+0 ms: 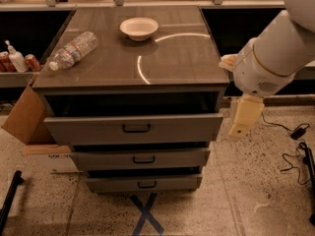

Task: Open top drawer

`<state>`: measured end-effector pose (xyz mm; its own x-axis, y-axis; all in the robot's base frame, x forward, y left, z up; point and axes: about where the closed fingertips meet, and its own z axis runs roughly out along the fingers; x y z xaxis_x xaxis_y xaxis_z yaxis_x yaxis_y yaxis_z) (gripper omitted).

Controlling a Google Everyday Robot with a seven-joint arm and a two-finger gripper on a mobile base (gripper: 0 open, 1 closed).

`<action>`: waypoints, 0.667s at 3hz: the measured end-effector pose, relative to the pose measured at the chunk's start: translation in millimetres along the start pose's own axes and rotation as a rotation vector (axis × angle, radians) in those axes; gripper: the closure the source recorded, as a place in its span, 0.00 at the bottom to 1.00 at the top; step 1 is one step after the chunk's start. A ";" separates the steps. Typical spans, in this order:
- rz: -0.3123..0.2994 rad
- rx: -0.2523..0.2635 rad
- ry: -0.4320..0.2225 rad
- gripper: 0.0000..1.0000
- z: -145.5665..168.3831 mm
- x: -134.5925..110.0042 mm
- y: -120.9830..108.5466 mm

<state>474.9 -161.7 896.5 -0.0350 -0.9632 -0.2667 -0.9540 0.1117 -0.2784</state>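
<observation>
While top drawer [133, 128] sits pulled out, gripper [239, 131] hangs right; it is empty, open or closed unclear.

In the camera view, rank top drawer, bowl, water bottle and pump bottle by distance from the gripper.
1. Top drawer, just left of the gripper hanging right of the cabinet.
2. Bowl, back centre.
3. Water bottle, left edge.
4. Pump bottle, far-left shelf.

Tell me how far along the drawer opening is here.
Done: the top drawer stands out from the cabinet, a dark gap above its front. In hand: nothing; the claw hangs right of the cabinet, apart from the handle. Left: perhaps pulling further, if fuller opening is wanted.
</observation>
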 end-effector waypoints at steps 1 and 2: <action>0.000 0.000 0.000 0.00 0.0 0.0 0.0; -0.012 -0.003 0.009 0.00 26.4 2.2 -1.6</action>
<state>484.2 -157.5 872.0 -0.0265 -0.9666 -0.2548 -0.9552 0.0996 -0.2786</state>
